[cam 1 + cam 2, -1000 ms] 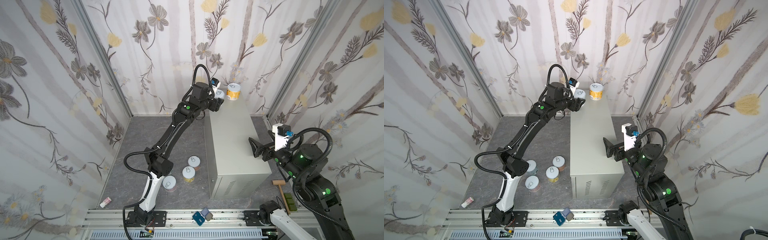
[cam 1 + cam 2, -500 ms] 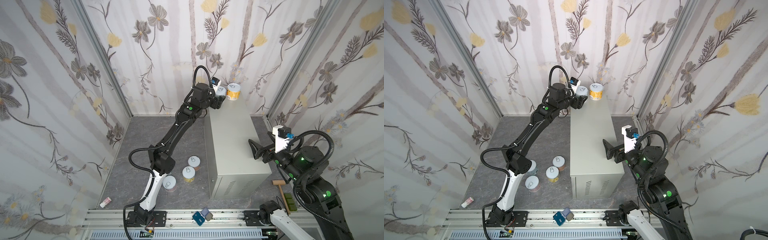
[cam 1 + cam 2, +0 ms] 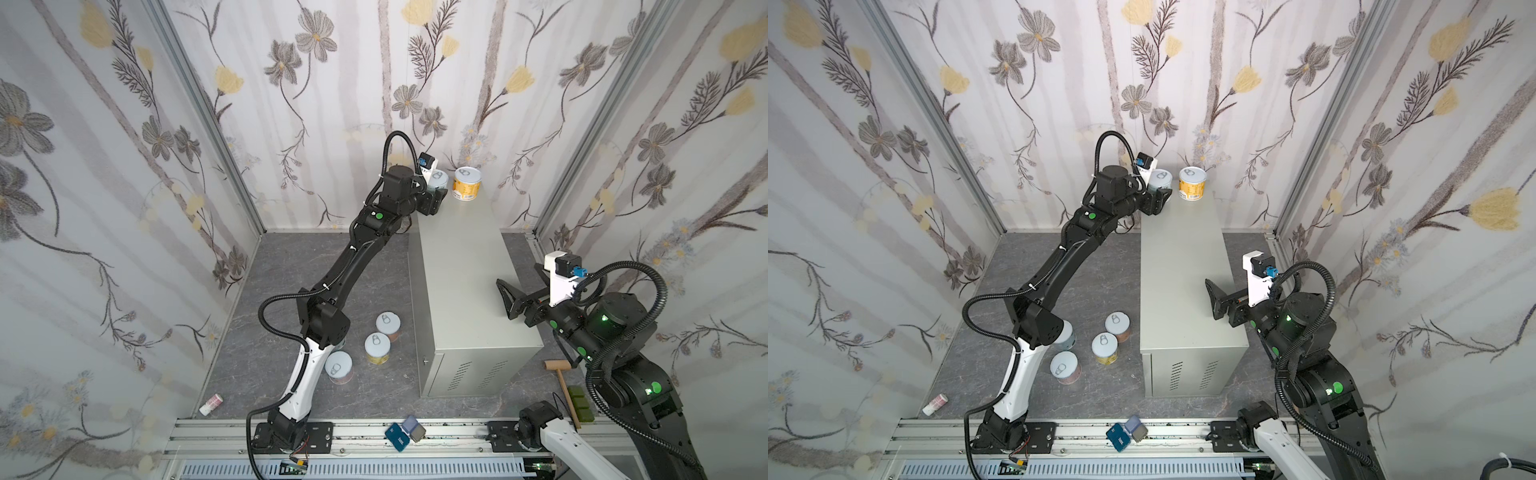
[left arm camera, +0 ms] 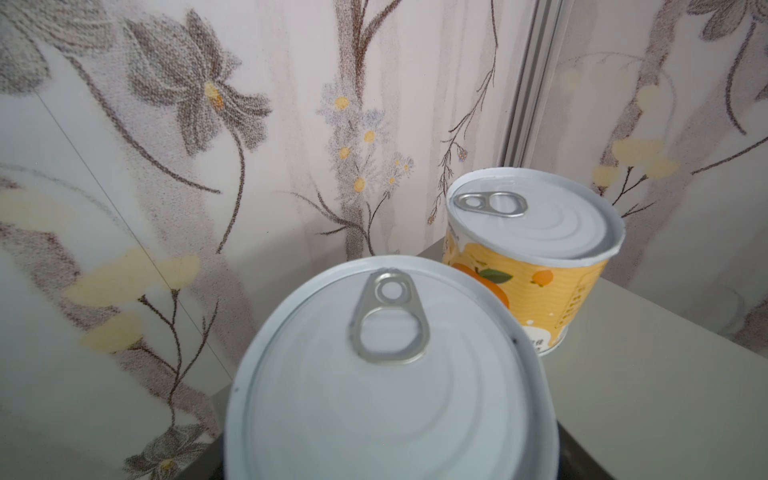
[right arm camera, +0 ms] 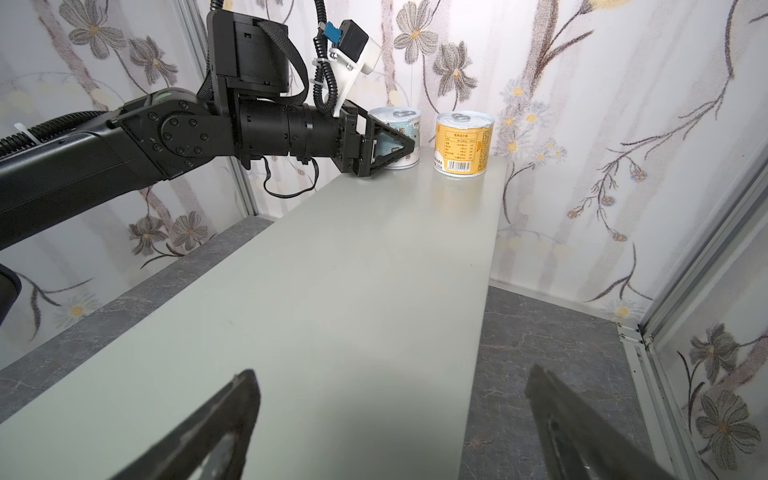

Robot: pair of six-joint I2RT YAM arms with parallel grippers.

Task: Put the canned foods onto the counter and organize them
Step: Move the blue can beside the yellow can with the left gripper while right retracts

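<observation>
Placing step: light blue can (image 3: 438, 179) stands on the counter (image 3: 465, 270), 12 o'clock end, at 9 o'clock of the orange can (image 3: 467, 183). Flanking it, the left claw (image 5: 390, 145); gripping or slack, cannot tell. Over the near end, the right claw (image 5: 390, 376), wide and empty. Next, likely: release, retreat straight, fetch the floor cans (image 3: 377, 347) at 8 o'clock.

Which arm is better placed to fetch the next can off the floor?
Likely left. The floor cans stand left of the counter, beside the left arm's base; the open right tool hangs on the counter's far side from them.
</observation>
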